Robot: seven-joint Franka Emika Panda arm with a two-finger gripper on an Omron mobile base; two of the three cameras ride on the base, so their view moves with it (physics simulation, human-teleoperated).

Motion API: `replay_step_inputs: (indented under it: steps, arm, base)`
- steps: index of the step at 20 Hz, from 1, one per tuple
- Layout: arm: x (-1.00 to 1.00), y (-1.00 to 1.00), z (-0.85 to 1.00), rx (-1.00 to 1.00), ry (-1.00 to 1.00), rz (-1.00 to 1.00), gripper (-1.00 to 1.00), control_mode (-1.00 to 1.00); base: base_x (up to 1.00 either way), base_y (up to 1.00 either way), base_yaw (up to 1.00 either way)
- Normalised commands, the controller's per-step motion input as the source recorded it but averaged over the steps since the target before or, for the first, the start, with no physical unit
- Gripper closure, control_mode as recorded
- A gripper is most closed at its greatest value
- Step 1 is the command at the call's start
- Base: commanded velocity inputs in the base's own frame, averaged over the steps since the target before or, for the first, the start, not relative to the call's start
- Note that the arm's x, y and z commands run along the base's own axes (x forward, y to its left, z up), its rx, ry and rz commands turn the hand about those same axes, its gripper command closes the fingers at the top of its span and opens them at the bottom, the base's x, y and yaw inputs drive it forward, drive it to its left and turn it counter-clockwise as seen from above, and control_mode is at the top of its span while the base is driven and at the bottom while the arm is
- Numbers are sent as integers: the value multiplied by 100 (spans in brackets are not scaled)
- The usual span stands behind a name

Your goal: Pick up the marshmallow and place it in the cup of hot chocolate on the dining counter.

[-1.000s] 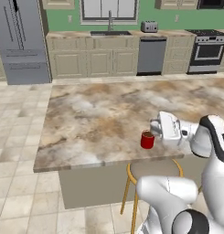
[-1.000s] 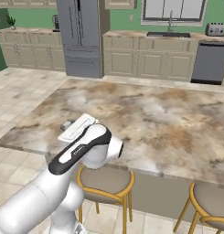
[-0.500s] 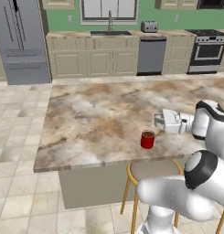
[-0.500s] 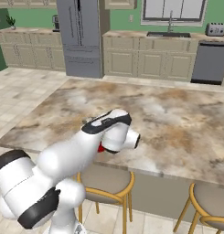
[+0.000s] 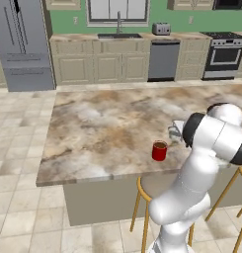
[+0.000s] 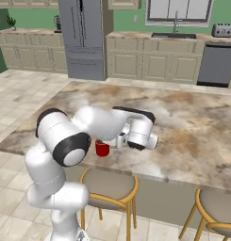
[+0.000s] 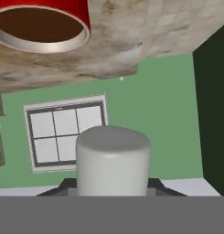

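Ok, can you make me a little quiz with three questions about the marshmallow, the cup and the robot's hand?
1. Where does the cup stand?
A. on the floor
B. on the dining counter, near its front edge
C. in the sink

2. What colour is the cup?
A. red
B. blue
C. yellow

3. What is the hand doing?
A. hanging open with nothing in it
B. pressing the toaster
C. shut on the marshmallow

Answers: 1 B, both base views show it on the marbled top by the stools. 2 A, its wall is red around brown drink. 3 C, the hand view shows the white block between the fingers.
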Motion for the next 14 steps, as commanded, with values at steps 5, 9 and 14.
replay_step_inputs:
  steps: [5, 9, 14]
  arm:
    - [12, 2, -28, 0, 0, 1, 100, -100]
    - [7, 17, -21, -2, 0, 0, 100, -100]
    - [15, 35, -22, -3, 0, -1, 100, -100]
  base:
    - [0, 0, 0]
    - [0, 0, 0]
    - [0, 0, 0]
